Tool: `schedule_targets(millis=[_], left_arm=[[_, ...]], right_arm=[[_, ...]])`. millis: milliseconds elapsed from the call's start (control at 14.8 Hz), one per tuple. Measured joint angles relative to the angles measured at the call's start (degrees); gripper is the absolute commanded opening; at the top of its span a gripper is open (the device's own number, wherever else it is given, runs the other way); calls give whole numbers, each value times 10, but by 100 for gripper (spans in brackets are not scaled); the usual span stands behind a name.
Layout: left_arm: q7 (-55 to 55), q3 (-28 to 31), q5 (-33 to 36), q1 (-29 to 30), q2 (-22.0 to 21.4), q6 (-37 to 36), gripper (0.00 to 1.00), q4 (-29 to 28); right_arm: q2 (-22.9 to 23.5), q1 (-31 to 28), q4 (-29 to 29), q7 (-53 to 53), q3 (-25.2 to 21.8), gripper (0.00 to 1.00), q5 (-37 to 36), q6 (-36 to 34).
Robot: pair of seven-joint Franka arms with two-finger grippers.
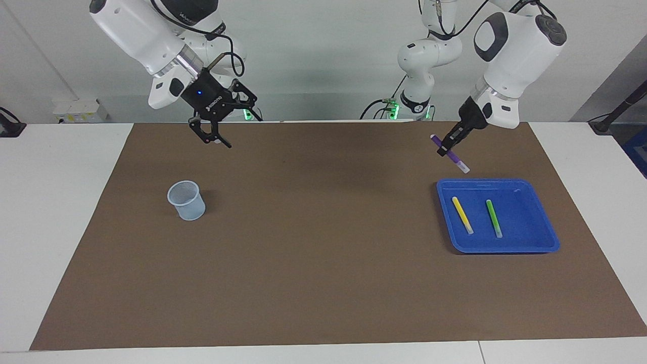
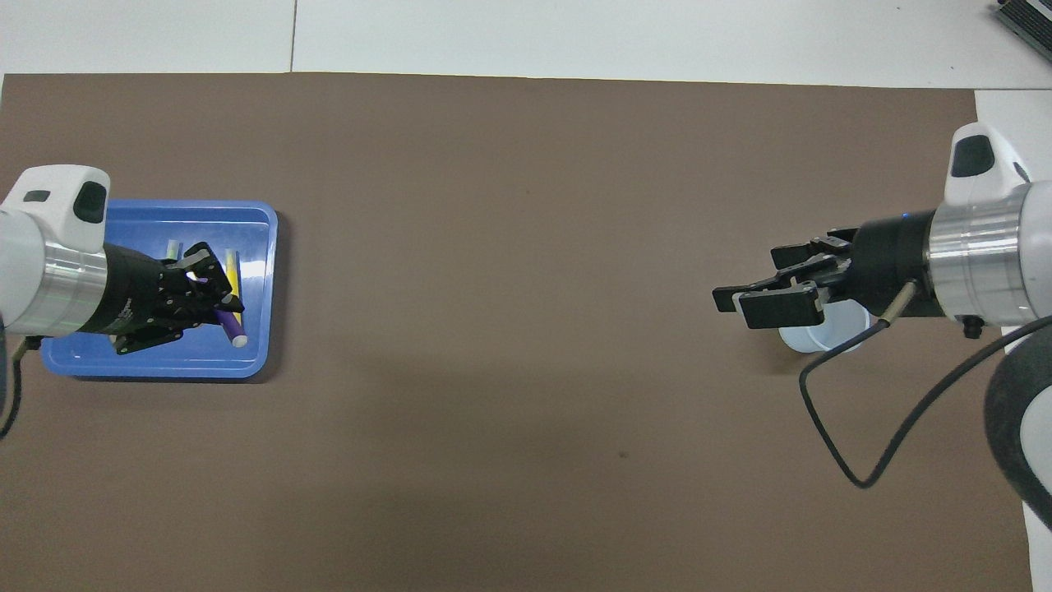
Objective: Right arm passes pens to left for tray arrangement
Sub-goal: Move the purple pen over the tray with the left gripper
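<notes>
Holding the purple pen (image 1: 449, 153) crosswise, the left gripper (image 1: 447, 149) hangs in the air above the brown mat (image 1: 323, 242), over the blue tray (image 1: 525, 245). Its fingers are pinched tight on the pen's barrel, near the middle; the dark end sticks up past the fingers, and the pale tip slants down toward the tray's rim. From overhead the pen (image 2: 229, 325) reads over the tray (image 2: 156, 362).

Tray sits near the left arm's edge of the surface. Yellow pen (image 1: 462, 215) and green pen (image 1: 494, 218) lie flat in it, side by side, apart, pale tips pointing away from the robots.

Right gripper (image 1: 211, 137) is raised over the mat, toward the right arm's end, fingers spread wide, holding nothing. Translucent pale-blue cup (image 1: 186, 200) stands upright on the mat, toward that end too.
</notes>
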Motion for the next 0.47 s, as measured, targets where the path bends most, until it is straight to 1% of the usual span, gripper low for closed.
schedule_targets(millis=[135,338,473], left_arm=[[96,1,30,34,0,0,0,-12],[191,2,90,65,6,4,0,-21],[247,1,114,89,22,18,0,-22]], right_arm=[[0,-7,14,0,0,100,-39,-14],[5,-23,38,1,-1,100,-106,-28],[13,-30,53,1,-1,100,-163,-32]])
